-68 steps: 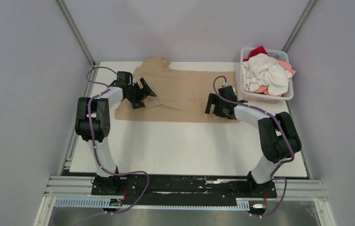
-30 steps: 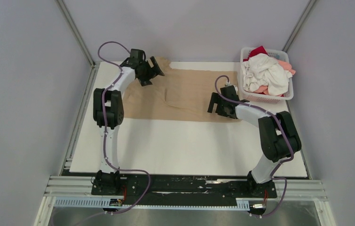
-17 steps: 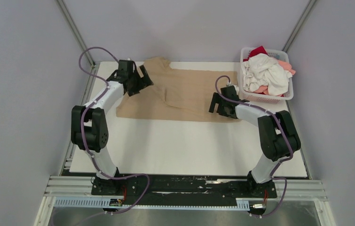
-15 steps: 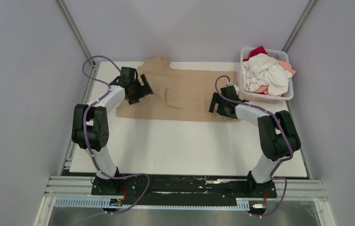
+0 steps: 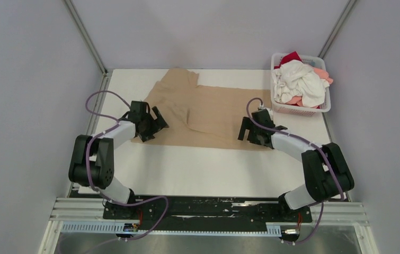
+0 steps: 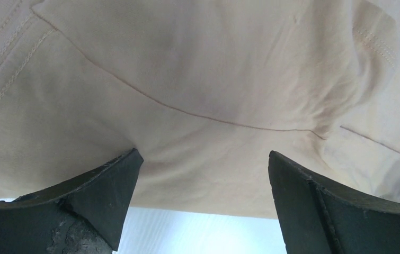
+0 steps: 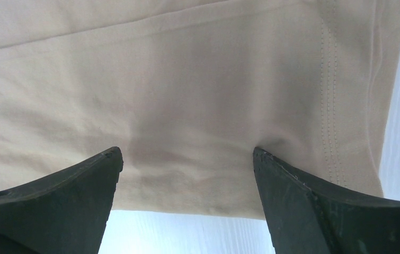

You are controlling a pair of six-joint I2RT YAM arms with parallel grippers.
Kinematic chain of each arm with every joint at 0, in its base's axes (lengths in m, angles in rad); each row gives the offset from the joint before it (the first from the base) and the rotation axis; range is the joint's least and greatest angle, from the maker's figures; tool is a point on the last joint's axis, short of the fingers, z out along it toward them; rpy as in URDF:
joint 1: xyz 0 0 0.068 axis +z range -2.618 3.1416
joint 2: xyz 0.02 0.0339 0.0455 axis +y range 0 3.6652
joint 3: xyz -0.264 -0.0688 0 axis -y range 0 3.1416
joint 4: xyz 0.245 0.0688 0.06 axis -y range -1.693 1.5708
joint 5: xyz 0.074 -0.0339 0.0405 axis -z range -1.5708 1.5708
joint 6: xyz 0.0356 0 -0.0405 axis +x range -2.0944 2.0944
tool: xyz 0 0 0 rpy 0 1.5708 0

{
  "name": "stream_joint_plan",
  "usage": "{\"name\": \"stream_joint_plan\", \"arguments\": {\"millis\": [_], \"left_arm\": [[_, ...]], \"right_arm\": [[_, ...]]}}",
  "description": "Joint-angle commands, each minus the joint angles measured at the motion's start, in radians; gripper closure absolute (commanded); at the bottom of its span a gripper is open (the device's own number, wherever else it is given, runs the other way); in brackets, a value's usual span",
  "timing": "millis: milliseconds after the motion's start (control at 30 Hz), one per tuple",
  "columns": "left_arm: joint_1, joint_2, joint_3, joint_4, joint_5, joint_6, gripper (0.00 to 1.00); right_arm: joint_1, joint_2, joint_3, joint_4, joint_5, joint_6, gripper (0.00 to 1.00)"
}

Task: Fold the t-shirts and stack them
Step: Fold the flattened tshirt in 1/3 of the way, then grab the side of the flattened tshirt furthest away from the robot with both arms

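A tan-beige t-shirt lies spread flat on the white table at the back, one sleeve reaching toward the far edge. My left gripper sits open at the shirt's near left corner, its fingertips pressing on the cloth just past the near hem. At the near right corner my right gripper also stands open, its tips down on the cloth beside the stitched hem. Nothing is pinched between either pair of fingers. More t-shirts, white, coral-pink and red, are piled in the basket.
A white plastic lattice basket stands at the back right corner, close to the tan shirt's right edge. Grey walls and metal posts close in the table on three sides. The white table runs from the shirt to the arm bases.
My left arm swung from the shirt's far left sleeve back down to its near left corner. The right gripper shifted slightly nearer. The left side of the shirt now lies flatter and wider.
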Motion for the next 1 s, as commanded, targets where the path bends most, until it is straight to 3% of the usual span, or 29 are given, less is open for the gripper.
{"name": "stream_joint_plan", "arguments": {"millis": [0,133,267,533,700,967], "left_arm": [[-0.004,-0.155,-0.243,-0.096,0.032,-0.096,0.0],[-0.045,-0.372,-0.456,-0.161,0.019,-0.173,0.0],[-0.092,-0.593,-0.571,-0.253,0.008,-0.252,0.0],[-0.162,-0.923,-0.613,-0.462,-0.013,-0.373,0.0],[-0.165,-0.979,-0.586,-0.629,-0.095,-0.385,0.0],[-0.164,-0.972,-0.501,-0.7,-0.147,-0.338,0.0]], "right_arm": [[0.044,-0.123,-0.122,-0.21,-0.064,0.084,0.0],[0.061,-0.283,-0.225,-0.289,-0.116,0.138,0.0],[0.086,-0.432,-0.286,-0.382,-0.126,0.197,0.0],[0.142,-0.561,-0.333,-0.465,-0.202,0.317,0.0],[0.163,-0.612,-0.324,-0.548,-0.126,0.384,0.0],[0.163,-0.666,-0.305,-0.625,0.012,0.47,0.0]]}}
